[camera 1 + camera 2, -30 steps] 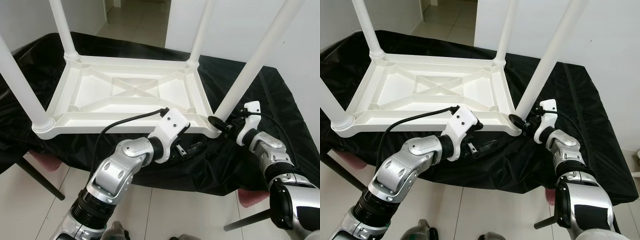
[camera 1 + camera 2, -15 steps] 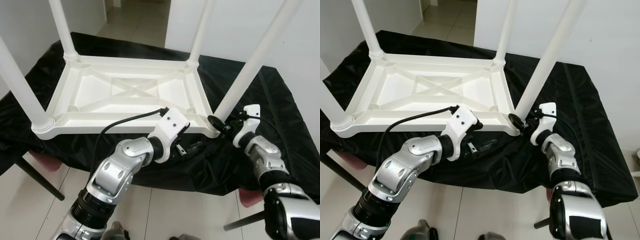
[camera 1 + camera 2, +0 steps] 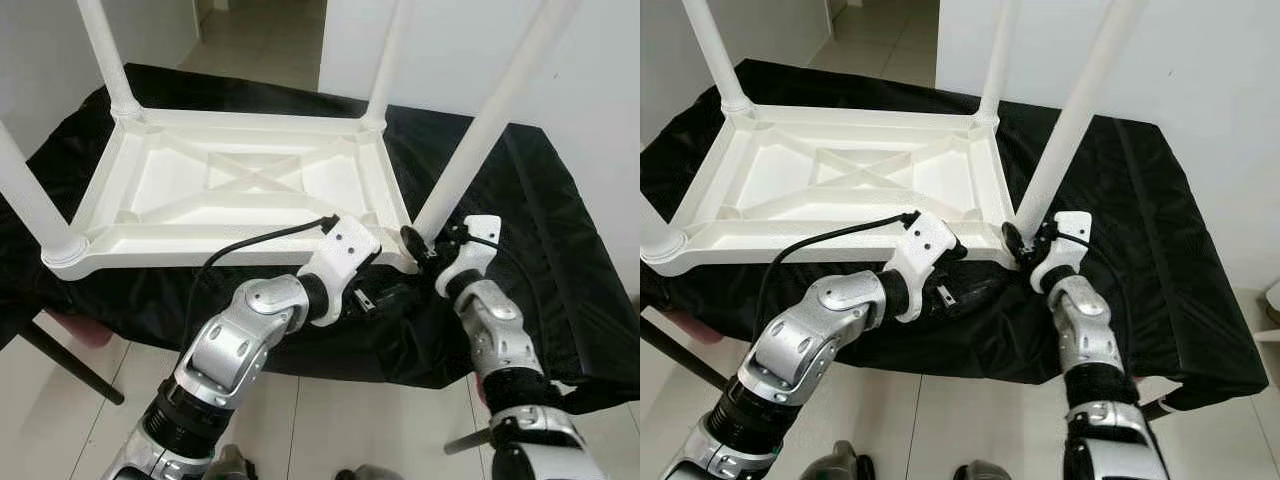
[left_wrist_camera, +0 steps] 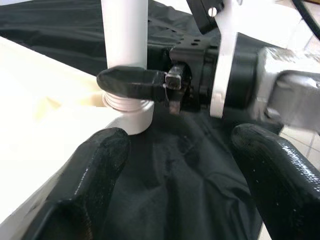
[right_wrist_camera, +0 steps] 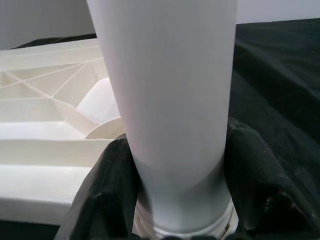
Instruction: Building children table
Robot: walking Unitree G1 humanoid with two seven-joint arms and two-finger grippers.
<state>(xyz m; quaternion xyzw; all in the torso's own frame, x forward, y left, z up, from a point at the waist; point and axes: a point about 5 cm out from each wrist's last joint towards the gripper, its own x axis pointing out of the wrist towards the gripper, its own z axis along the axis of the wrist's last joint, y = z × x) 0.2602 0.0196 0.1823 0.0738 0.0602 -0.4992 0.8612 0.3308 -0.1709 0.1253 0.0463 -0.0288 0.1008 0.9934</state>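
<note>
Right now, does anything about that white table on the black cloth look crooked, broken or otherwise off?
One thing: the near right leg stands straight, but screw threads still show at its base in the left wrist view, so it seems not fully seated. The right gripper clasps it there. The white table shows no damage.

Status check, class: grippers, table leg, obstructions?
Right gripper clamped on table leg at its base. Left gripper open, beside it over black cloth. Nothing obstructing.

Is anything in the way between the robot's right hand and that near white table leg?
Nothing visible. The right hand already has its black fingers on either side of the table leg, just above its socket in the upturned table. The left hand waits open beside it, over the black cloth.
</note>
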